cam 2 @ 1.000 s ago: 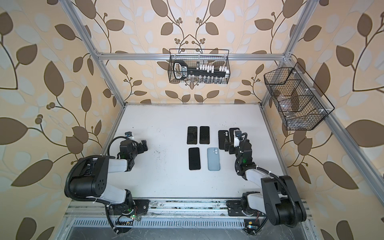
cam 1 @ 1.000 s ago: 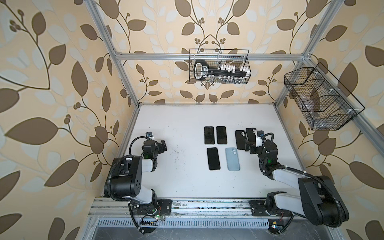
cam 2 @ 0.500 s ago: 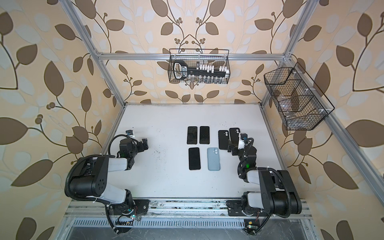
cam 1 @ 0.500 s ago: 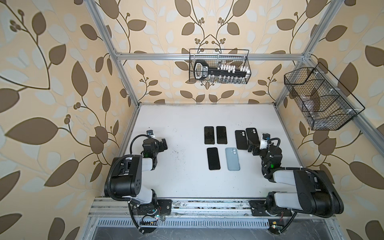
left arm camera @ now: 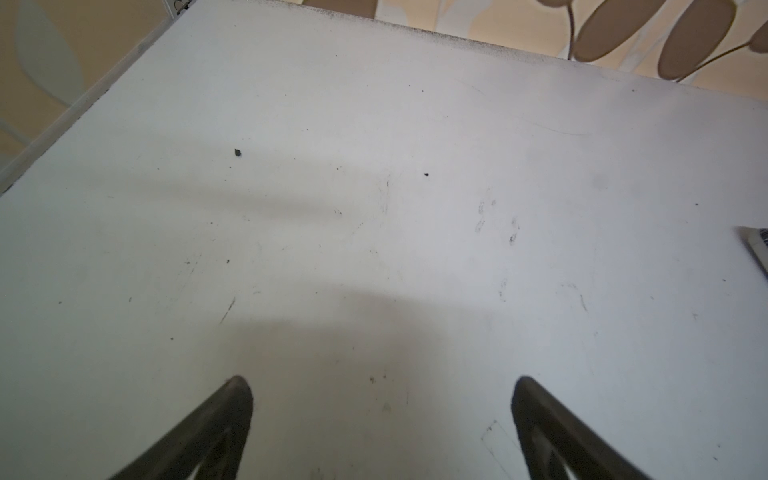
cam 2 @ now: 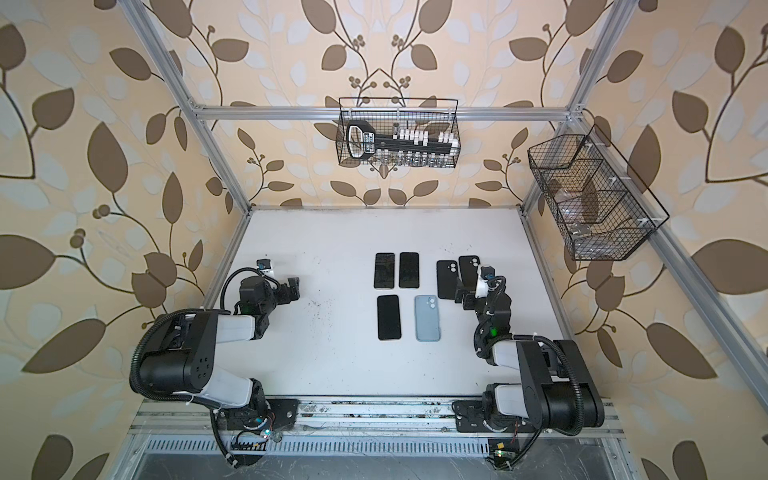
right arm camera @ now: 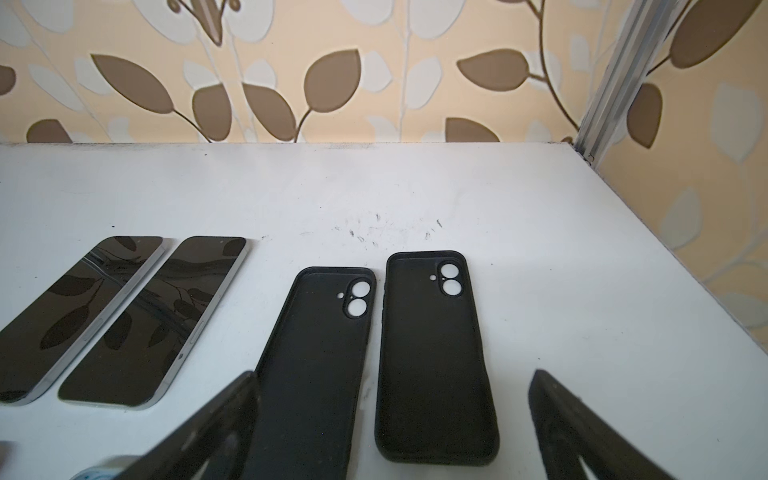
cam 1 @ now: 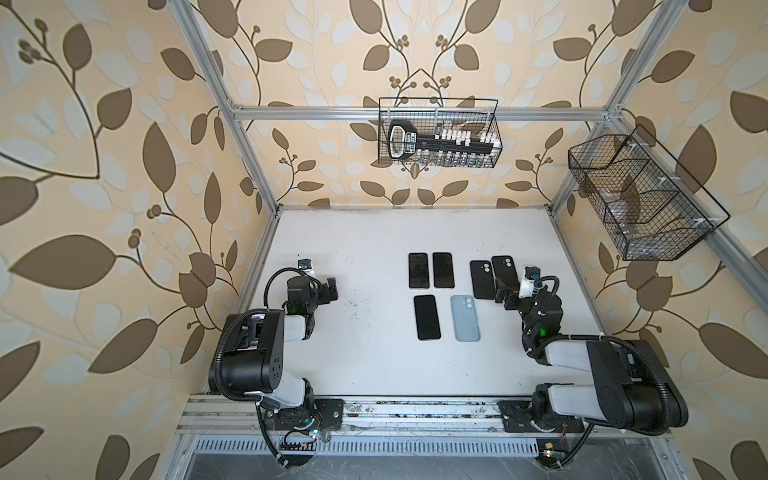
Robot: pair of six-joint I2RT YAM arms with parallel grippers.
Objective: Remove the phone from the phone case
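Over at the right of the white table (cam 1: pixel 374 365), our right gripper (cam 1: pixel 504 297) is still close to the cases. It now hovers at the near end of the outer case (right arm camera: pixel 432 353), jaws spread wide and gripping nothing. We read that as one removal finished.

The outer case and the inner case (right arm camera: pixel 316 353) lie just beside each other, both empty. They are matte, soft-looking black shells with raised lips, rounded corners and twin lens cut-outs. To their left the first bare phone (right arm camera: pixel 79 311) and second bare phone (right arm camera: pixel 153 324) lie face up, glassy and mirror-dark with pale edges.

Nearer us, an empty pale blue case (cam 1: pixel 465 318) lies open side up beside a dark phone (cam 1: pixel 427 317). Our left gripper (cam 1: pixel 330 291) hangs open and empty over bare tabletop.
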